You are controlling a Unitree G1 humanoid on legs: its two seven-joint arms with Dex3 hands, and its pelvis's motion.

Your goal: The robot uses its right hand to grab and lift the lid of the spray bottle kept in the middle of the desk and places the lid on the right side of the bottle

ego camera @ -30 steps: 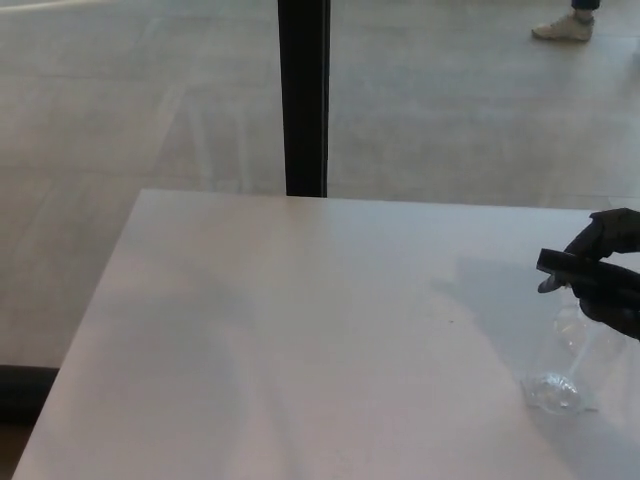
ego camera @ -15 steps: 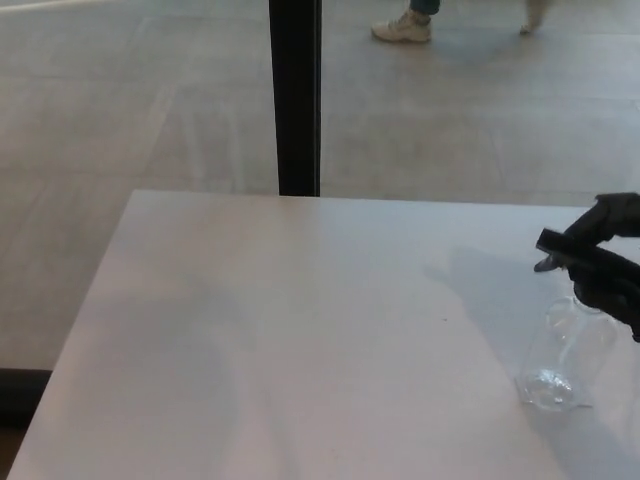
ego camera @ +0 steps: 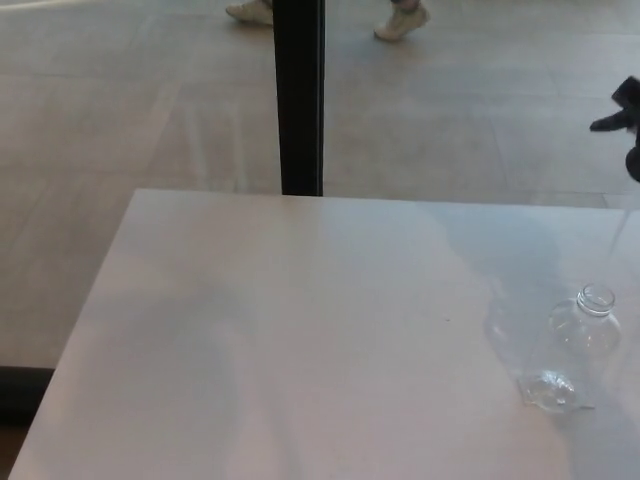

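Standing uncapped near the right edge of the white tabletop (ego camera: 300, 330), the clear plastic spray bottle (ego camera: 572, 350) shows you its open neck. Your right hand (ego camera: 627, 125) hangs high at the right border, mostly cropped; you cannot tell whether its fingers hold the black lid. Your left hand is out of sight.

One bottle (ego camera: 572, 348), two shoes (ego camera: 402, 20).

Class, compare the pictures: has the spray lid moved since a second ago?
Yes. The robot hand has lifted the lid up and away from the bottle, whose open neck now shows, still standing on the desk.
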